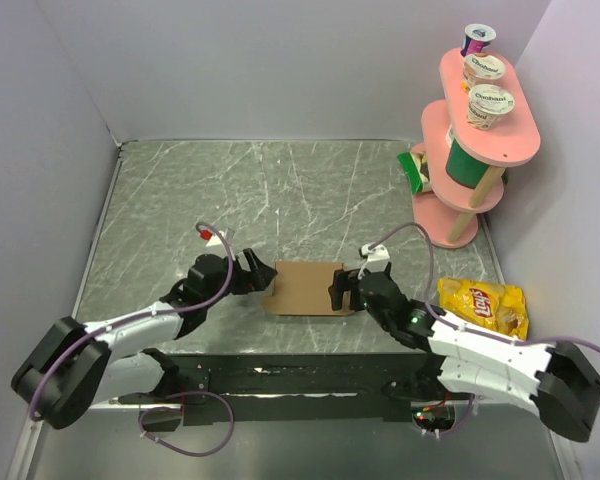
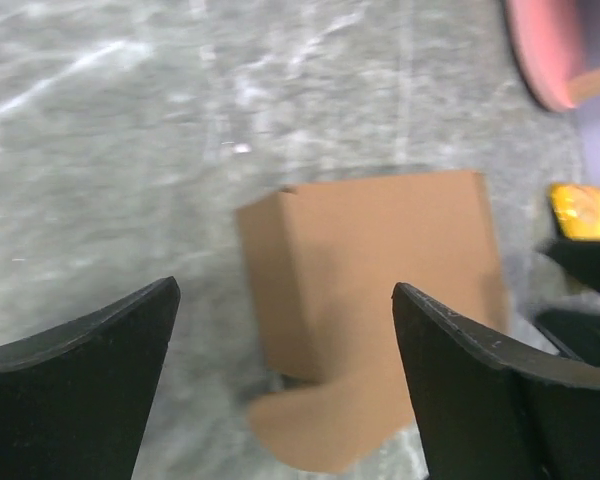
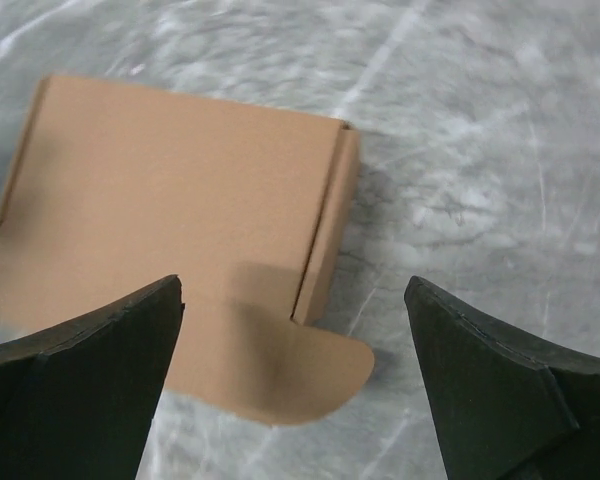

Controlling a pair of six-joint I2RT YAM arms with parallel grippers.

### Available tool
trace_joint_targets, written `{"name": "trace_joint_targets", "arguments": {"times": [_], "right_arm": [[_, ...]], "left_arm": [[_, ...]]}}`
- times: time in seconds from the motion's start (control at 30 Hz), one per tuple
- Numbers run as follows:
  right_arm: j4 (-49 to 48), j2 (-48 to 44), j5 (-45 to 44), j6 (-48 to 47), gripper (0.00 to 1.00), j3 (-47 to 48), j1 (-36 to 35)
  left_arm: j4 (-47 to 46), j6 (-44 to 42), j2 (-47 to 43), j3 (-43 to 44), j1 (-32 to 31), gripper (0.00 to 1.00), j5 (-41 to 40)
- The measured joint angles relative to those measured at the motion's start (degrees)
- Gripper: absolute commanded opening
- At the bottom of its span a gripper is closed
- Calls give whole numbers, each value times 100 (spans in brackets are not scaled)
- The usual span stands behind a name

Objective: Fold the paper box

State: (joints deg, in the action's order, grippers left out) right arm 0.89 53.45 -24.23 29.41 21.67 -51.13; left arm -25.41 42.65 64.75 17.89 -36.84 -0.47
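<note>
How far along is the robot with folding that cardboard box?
Mostly done, it seems. The paper box already looks like a closed carton on the table. Nothing is in hand: the left gripper and right gripper sit open on either side of it. What looks left is the rounded flap sticking out flat along the near edge, probably to be tucked in.

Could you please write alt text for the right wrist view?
A brown paper box lies on a grey marbled table, a rounded flap sticking out at its near edge. The right gripper hangs open above it, fingers wide apart.
</note>
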Motion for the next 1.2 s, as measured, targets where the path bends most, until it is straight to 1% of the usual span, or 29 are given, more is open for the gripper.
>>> {"name": "trace_joint_targets", "arguments": {"times": [0.07, 0.13, 0.17, 0.27, 0.37, 0.43, 0.57, 0.77, 0.97, 1.07, 1.2], "right_arm": [[74, -343, 249, -466, 100, -2, -83], [55, -719, 461, -1027, 100, -20, -376], [35, -852, 549, -1270, 100, -24, -527], [-79, -826, 699, -1915, 100, 11, -931], [-92, -129, 544, -2553, 100, 376, -1453], [-190, 758, 225, -3010, 100, 791, -1882], [-516, 1856, -439, -3709, 100, 1104, -2428], [-780, 2437, -1075, -4492, 100, 1141, -2629], [-883, 3018, -1137, -4883, 99, 1309, -2761], [-907, 3289, -1217, -5021, 97, 1318, -2782], [-1143, 3770, -1703, -5263, 93, 1405, -2787]], "left_arm": [[72, -39, 260, 90, 358, 99, 315], [151, -68, 444, 179, 610, 100, 568], [223, -103, 505, 236, 776, 96, 737], [437, -175, 560, 446, 1165, 96, 1102], [675, -289, 557, 723, 1517, 96, 1414], [758, -330, 520, 848, 1696, 96, 1539], [774, -330, 417, 859, 1882, 96, 1751], [772, -323, 402, 839, 1993, 96, 1926], [767, -319, 402, 835, 2026, 96, 2057], [765, -319, 402, 835, 2044, 96, 2098], [758, -313, 402, 835, 2072, 96, 2124]]}}
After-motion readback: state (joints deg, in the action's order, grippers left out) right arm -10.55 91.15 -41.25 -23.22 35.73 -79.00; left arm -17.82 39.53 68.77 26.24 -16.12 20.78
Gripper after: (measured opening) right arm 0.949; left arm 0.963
